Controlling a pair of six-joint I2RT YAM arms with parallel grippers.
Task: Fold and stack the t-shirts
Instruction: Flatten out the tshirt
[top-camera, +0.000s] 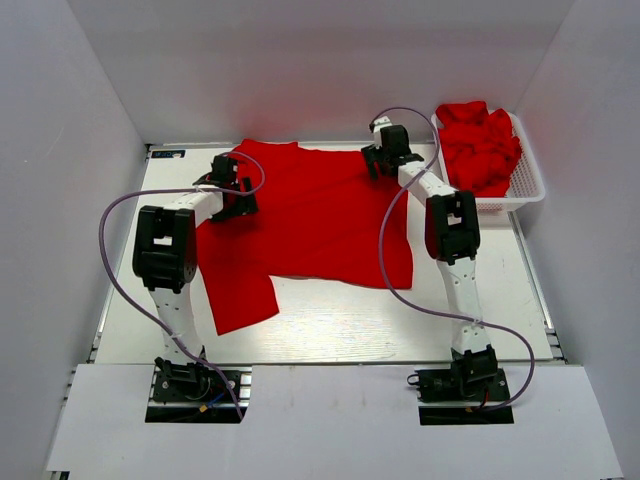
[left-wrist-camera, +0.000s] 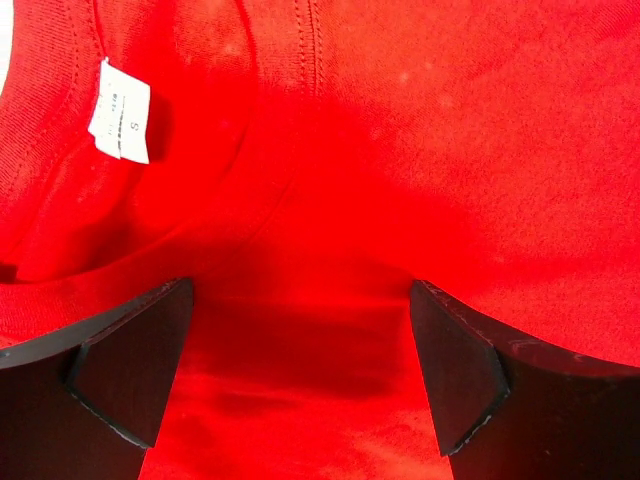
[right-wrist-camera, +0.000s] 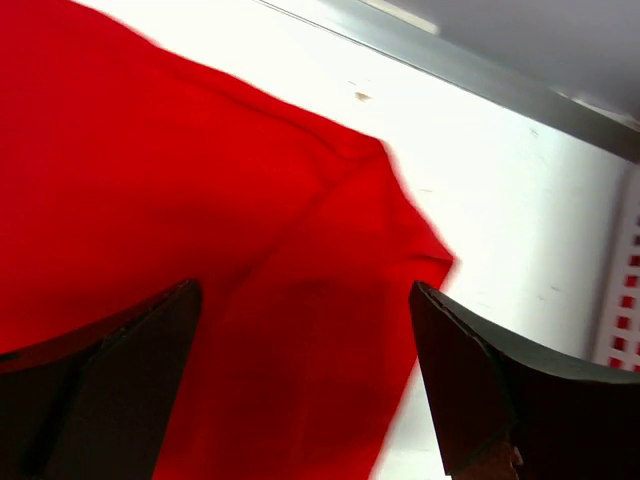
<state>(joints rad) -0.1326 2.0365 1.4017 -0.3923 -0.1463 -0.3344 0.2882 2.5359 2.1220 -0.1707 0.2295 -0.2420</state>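
Observation:
A red t-shirt (top-camera: 310, 220) lies spread flat on the table, one sleeve (top-camera: 240, 295) reaching toward the near left. My left gripper (top-camera: 232, 190) is open, low over its left side near the collar. In the left wrist view the fabric (left-wrist-camera: 400, 150) fills the frame, with a white size label (left-wrist-camera: 120, 124) at the upper left. My right gripper (top-camera: 378, 160) is open over the shirt's far right corner (right-wrist-camera: 420, 250). More crumpled red t-shirts (top-camera: 480, 145) fill the basket.
A white plastic mesh basket (top-camera: 530, 185) stands at the far right of the table (top-camera: 340, 320). White walls close in left, right and behind. A grey metal strip (right-wrist-camera: 470, 70) runs along the table's far edge.

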